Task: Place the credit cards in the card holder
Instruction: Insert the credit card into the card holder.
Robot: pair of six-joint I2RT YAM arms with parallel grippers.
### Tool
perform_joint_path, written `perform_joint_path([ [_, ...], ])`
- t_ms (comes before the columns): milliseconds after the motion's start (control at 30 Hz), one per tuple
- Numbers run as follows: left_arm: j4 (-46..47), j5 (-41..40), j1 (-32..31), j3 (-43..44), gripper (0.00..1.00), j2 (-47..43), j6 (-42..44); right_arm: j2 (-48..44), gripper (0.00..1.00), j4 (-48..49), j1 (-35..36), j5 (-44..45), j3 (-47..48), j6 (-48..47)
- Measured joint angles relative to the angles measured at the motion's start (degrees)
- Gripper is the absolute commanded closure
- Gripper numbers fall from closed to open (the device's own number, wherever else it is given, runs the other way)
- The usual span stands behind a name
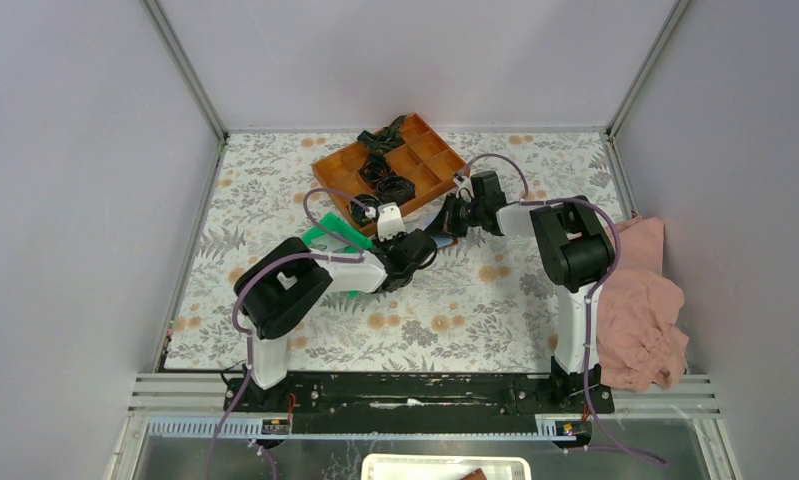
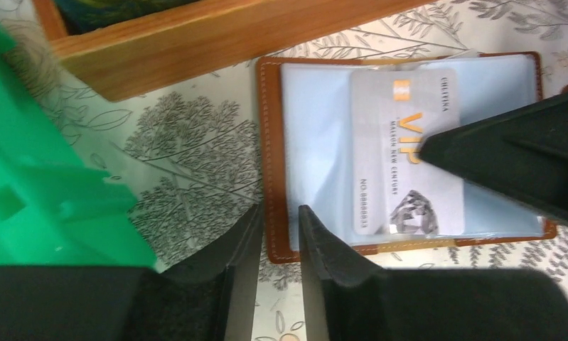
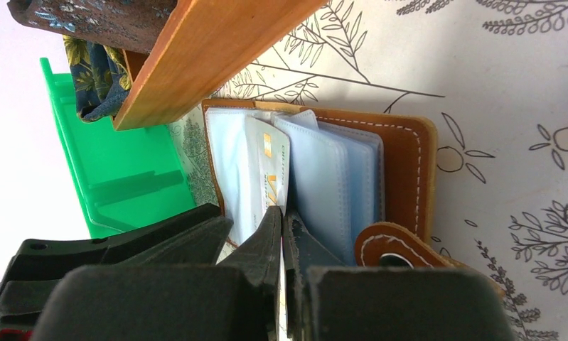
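**Top view.** Both arms reach to the middle of the floral-patterned table (image 1: 455, 320). The left gripper (image 1: 422, 250) and the right gripper (image 1: 451, 217) meet nose to nose at 6 o'clock of the large orange wooden compartment tray (image 1: 337, 168). A green plastic tray (image 1: 325, 238) sits at 9 o'clock of them. What lies under the fingers is too hidden to read here.

**Left wrist view.** The brown leather-like folding card holder (image 2: 269, 142) lies open and flat towards 2 o'clock, its clear pale-blue plastic sleeves (image 2: 316, 142) facing up. One silver glossy credit card marked VIP (image 2: 409, 170) lies on the sleeve page; I cannot tell whether it is under the plastic. At 6 o'clock the left fingers stand slightly parted, with the holder's stitched edge showing in the gap. I cannot tell whether they touch it. The right gripper's black tip comes in from 3 o'clock and grips the card.

**Right wrist view.** The right fingers are closed at 6 o'clock, pinching the card among the fanned sleeves. The holder's rounded snap tab (image 3: 387, 241) is at 5 o'clock.

The step in hand looks like seating this card in a sleeve. The next move likely calls for pushing the card along its own plane, deeper into the pocket, while the left arm steadies the holder. No other cards are in view.
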Motion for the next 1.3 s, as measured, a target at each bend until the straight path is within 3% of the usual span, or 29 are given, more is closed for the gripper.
perform_joint_path([
  [367,-4.33,-1.01,-0.09,-0.52,0.62,-1.38,-2.29,0.92,1.00,0.66,-0.31,-1.46,0.28,0.09],
  [600,-5.73,-2.25,-0.44,0.33,0.80,-0.66,-3.37,0.92,1.00,0.31,-0.28,-1.42,0.44,-0.07],
  [733,-5.29,-2.54,-0.70,0.57,0.84,-0.22,-3.87,0.92,1.00,-0.20,-0.28,-1.42,0.68,-0.35],
  [1300,-5.22,-3.32,-1.01,0.96,0.85,0.33,-3.30,1.42,1.00,-7.93,0.52,-0.79,5.09,-6.05],
])
